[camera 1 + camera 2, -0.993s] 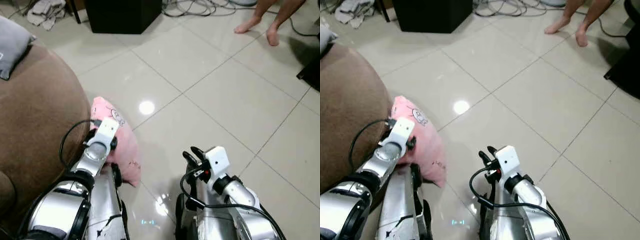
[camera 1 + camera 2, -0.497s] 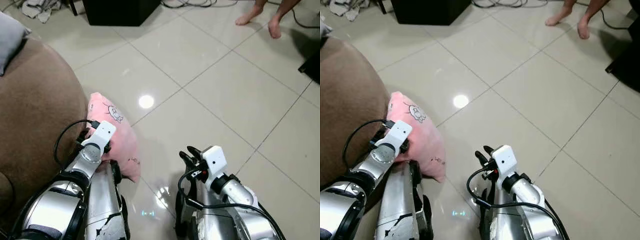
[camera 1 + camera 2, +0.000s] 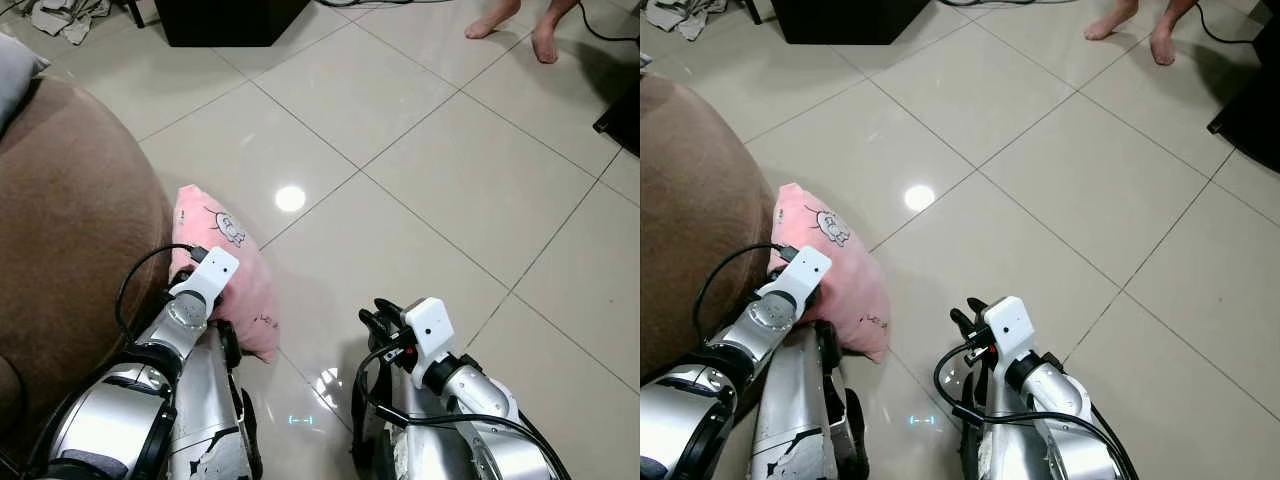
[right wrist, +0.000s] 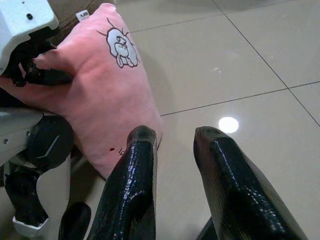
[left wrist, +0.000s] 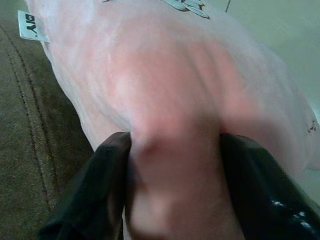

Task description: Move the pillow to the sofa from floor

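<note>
1. Your left gripper (image 5: 172,190) is clamped on the pink pillow (image 3: 232,270): in the left wrist view a fold of pink fabric is pinched btwn the two black fingers (image 5: 92,190).
2. The pillow is on the tiled floor (image 3: 420,180), pressed against the curved side of the brown sofa (image 3: 70,230). It hasn't reached the seat yet. A small cartoon print (image 3: 224,226) faces up on its top side, and a white tag (image 5: 28,26) sits at the edge nearest the sofa.
3. Your left arm (image 3: 130,400) reaches fwd and down to the pillow, w/ a black cable (image 3: 135,285) looping off the white wrist housing (image 3: 208,275).
4. Your right gripper (image 4: 172,150) hangs over bare tile, just beside the pillow's lower corner but not touching it. Its fingers (image 4: 135,170) stand apart w/ nothing btwn them.
5. Your right arm (image 3: 460,420) is bent low in front of you, wrist housing (image 3: 427,327) pointing up and fwd.
6. A grey cushion (image 3: 12,80) lies on the sofa at far left.
7. Background: a person's bare feet (image 3: 520,25) stand on the tiles at upper right; a black cabinet (image 3: 235,18) sits at top centre, w/ crumpled cloth (image 3: 65,15) on the floor to its left. A ceiling light glares off the tile (image 3: 290,198) just past the pillow.
</note>
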{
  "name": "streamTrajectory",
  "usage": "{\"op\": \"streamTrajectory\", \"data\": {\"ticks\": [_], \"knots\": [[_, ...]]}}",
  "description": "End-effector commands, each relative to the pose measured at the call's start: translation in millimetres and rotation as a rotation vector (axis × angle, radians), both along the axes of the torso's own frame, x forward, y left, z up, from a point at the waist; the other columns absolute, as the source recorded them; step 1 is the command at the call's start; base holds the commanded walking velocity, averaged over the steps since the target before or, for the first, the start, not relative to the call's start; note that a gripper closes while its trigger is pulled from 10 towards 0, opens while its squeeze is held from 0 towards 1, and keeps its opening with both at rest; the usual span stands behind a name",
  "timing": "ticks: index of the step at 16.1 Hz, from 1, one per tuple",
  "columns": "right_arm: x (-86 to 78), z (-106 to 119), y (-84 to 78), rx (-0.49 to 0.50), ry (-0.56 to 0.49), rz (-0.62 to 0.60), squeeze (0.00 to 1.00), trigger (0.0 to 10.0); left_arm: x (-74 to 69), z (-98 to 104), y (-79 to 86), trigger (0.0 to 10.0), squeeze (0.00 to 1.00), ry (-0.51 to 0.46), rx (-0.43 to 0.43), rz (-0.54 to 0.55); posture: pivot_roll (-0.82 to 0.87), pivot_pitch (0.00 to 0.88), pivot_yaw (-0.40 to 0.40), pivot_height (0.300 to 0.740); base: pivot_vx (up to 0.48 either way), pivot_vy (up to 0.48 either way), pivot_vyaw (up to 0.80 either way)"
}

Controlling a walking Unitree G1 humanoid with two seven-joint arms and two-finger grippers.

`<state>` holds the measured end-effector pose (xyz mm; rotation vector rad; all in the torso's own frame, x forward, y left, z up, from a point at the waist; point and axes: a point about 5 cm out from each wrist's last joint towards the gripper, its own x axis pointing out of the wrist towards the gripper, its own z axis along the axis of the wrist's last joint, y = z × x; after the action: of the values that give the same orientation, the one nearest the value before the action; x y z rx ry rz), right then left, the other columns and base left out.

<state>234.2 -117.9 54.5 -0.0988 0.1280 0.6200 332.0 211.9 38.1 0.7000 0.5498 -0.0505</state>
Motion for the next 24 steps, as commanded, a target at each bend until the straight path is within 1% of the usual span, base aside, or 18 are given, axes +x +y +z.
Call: {"op": "streamTrajectory", "data": {"ticks": [1, 13, 18, 19, 21, 22, 23, 24], "knots": [[-2.7, -2, -0.7, -0.008, 0.015, 0.004, 0.00, 10.0, -9.4, -12, -0.1, 0.0, 0.00, 0.059, -0.024, 0.011, 0.00, 0.264, -0.035, 0.512, 0.000, 0.000, 0.00], [0.9, -1, -1.9, -0.009, 0.003, 0.003, 0.00, 10.0, -7.4, -11, -6.4, 0.0, 0.00, 0.062, -0.072, 0.000, 0.00, 0.248, -0.031, 0.512, 0.000, 0.000, 0.00], [2.5, -2, -3.7, -0.013, 0.001, -0.004, 0.00, 10.0, -6.9, -12, -10.9, 0.0, 0.00, 0.063, -0.136, -0.009, 0.01, 0.233, -0.032, 0.512, 0.000, 0.000, 0.00], [2.7, -2, -3.5, -0.013, -0.001, -0.009, 0.00, 10.0, -5.8, -10, -12.8, 0.0, 0.00, 0.048, -0.177, -0.011, 0.01, 0.227, -0.031, 0.512, 0.000, 0.000, 0.00], [2.3, -2, -5.0, -0.013, -0.014, -0.042, 0.00, 10.0, -1.3, -2, -22.1, 0.0, 0.00, -0.032, -0.369, -0.040, 0.01, 0.198, -0.025, 0.512, 0.000, 0.000, 0.00], [2.3, -1, -6.7, 0.001, -0.020, -0.075, 0.00, 10.0, -1.2, 1, -23.6, 0.0, 0.00, -0.077, -0.456, -0.054, 0.01, 0.185, -0.027, 0.512, 0.000, 0.000, 0.00], [2.1, -1, -7.5, 0.014, -0.022, -0.095, 0.00, 10.0, -1.7, 3, -23.6, 0.0, 0.00, -0.103, -0.500, -0.058, 0.01, 0.173, -0.029, 0.512, 0.000, 0.000, 0.00], [1.0, 1, -10.3, 0.042, -0.031, -0.138, 0.00, 10.0, -4.7, 7, -24.2, 0.0, 0.00, -0.172, -0.608, -0.076, 0.01, 0.156, -0.033, 0.512, 0.000, 0.000, 0.00]]}}
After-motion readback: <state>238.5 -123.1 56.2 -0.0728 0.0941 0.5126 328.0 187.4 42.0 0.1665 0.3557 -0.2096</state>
